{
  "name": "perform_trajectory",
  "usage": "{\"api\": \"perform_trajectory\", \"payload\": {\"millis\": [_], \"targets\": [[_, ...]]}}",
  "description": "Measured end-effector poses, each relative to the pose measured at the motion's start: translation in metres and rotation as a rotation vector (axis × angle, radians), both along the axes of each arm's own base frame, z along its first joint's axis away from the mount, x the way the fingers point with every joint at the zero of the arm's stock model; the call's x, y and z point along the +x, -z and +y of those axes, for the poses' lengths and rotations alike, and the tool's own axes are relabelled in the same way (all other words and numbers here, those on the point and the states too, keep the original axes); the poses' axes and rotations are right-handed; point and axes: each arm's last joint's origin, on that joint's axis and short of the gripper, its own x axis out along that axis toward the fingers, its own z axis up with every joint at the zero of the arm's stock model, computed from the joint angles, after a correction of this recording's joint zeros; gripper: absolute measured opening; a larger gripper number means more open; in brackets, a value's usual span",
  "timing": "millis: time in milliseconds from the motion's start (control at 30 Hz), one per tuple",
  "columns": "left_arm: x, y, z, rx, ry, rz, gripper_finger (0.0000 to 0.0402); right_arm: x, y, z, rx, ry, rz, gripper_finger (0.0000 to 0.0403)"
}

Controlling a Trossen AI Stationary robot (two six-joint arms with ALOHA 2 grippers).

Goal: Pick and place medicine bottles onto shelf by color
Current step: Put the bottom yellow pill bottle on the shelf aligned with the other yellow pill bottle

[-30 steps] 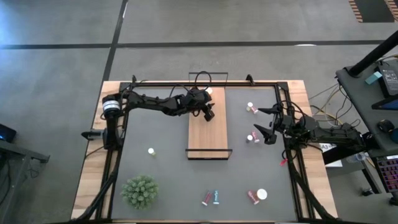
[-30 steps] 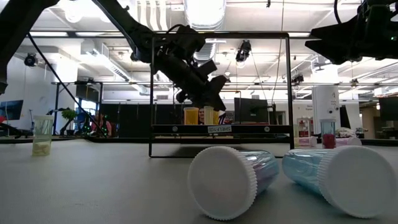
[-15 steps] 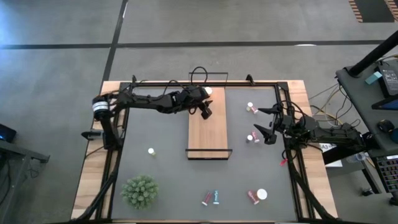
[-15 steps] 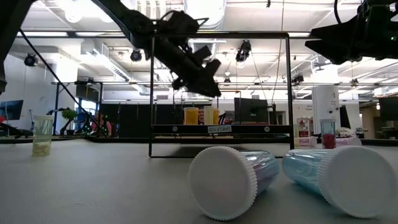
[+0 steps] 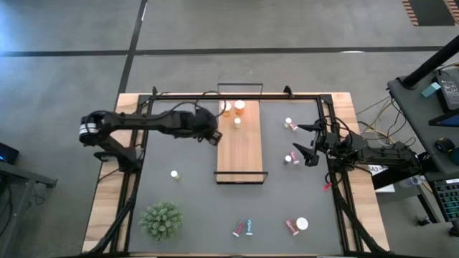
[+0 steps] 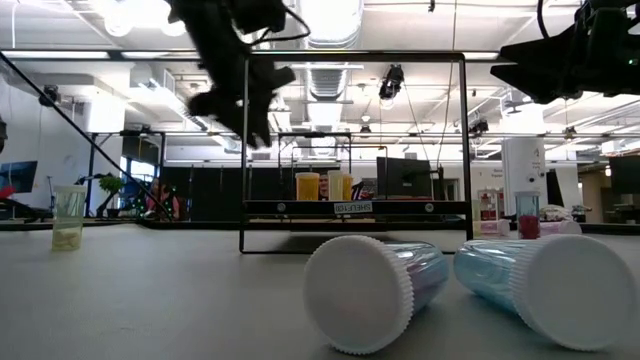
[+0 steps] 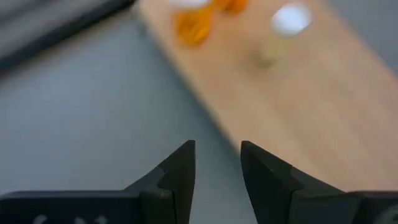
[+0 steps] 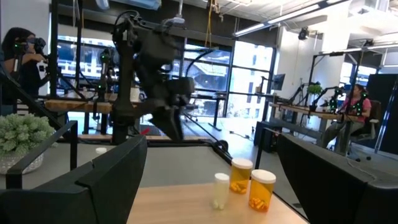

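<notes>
The light-wood shelf [image 5: 242, 154] lies in the table's middle. Two orange medicine bottles [image 5: 226, 109] [image 5: 239, 106] and a white one [image 5: 237, 122] stand on its far end; they also show in the right wrist view [image 8: 240, 176]. My left gripper [image 5: 214, 136] hovers just left of the shelf, open by a narrow gap and empty [image 7: 217, 162]. My right gripper [image 5: 310, 152] is wide open and empty [image 8: 211, 186], beside a pink-red bottle [image 5: 290, 159] on the table. Another bottle [image 5: 289, 123] lies farther back.
A white bottle [image 5: 174, 174] stands on the table left of the shelf. A green spiky plant [image 5: 161, 220] sits front left. Several bottles [image 5: 242, 228] [image 5: 295, 226] lie near the front edge, two close to the low camera [image 6: 370, 290]. People show in the room beyond.
My left gripper has drawn back from over the shelf's far end toward the table's left edge and risen. The white bottle it covered now shows standing on the shelf beside the orange ones. My right arm has kept still.
</notes>
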Motion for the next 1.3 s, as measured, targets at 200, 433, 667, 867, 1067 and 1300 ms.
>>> {"api": "perform_trajectory", "payload": {"millis": [200,433,667,867,1067,1300], "targets": [[-0.022,0.012,-0.021,-0.227,-0.317,0.096,0.0112,0.0,0.0,0.0,0.0,0.0,0.0,0.035],[-0.032,0.024,-0.039,-0.426,-0.48,0.214,0.0112,0.0,0.0,0.0,0.0,0.0,0.0,0.035],[-0.041,0.042,-0.054,-0.442,-0.532,0.27,0.0118,0.0,0.0,0.0,0.0,0.0,0.0,0.035],[-0.052,0.055,-0.067,-0.455,-0.598,0.288,0.0168,0.0,0.0,0.0,0.0,0.0,0.0,0.035],[-0.058,0.06,-0.081,-0.472,-0.659,0.283,0.0219,0.0,0.0,0.0,0.0,0.0,0.0,0.035],[-0.069,0.069,-0.099,-0.514,-0.785,0.244,0.0247,0.0,0.0,0.0,0.0,0.0,0.0,0.035]]}}
